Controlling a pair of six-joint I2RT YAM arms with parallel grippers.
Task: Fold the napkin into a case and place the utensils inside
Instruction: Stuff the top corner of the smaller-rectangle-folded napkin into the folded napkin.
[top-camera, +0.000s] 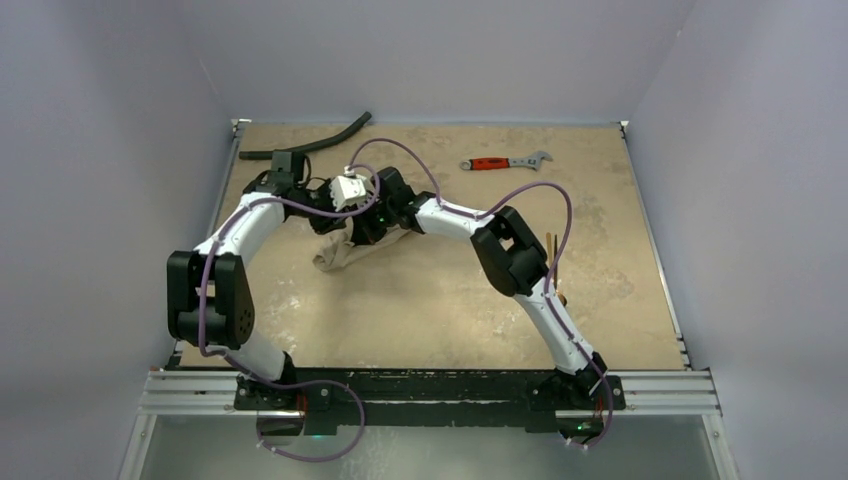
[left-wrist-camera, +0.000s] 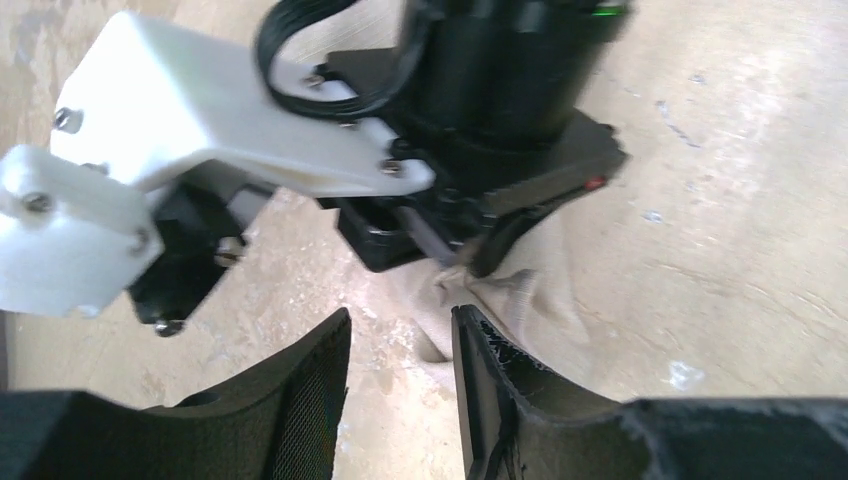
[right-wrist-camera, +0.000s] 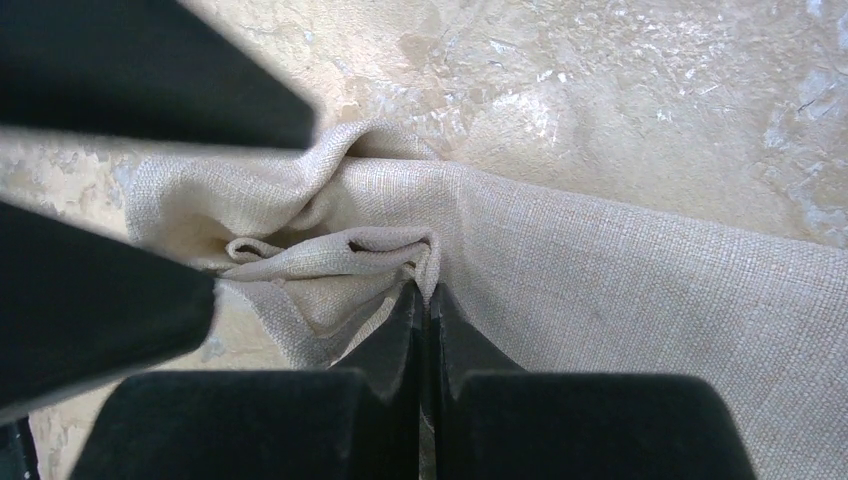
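Folding step, left of centre on the desk: right gripper pinches a napkin fold, left gripper gapes empty alongside. Next, likely seize another edge.

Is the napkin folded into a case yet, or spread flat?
Neither: it is bunched. The napkin lies in loose, uneven creases, with a gathered ridge pinched by the shut right gripper.

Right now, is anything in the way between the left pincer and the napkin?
Nothing visible is. The open left pincer points straight at the napkin, with only table between them. The right pincer, shut on a fold of the cloth, sits just beyond and crowds the spot.
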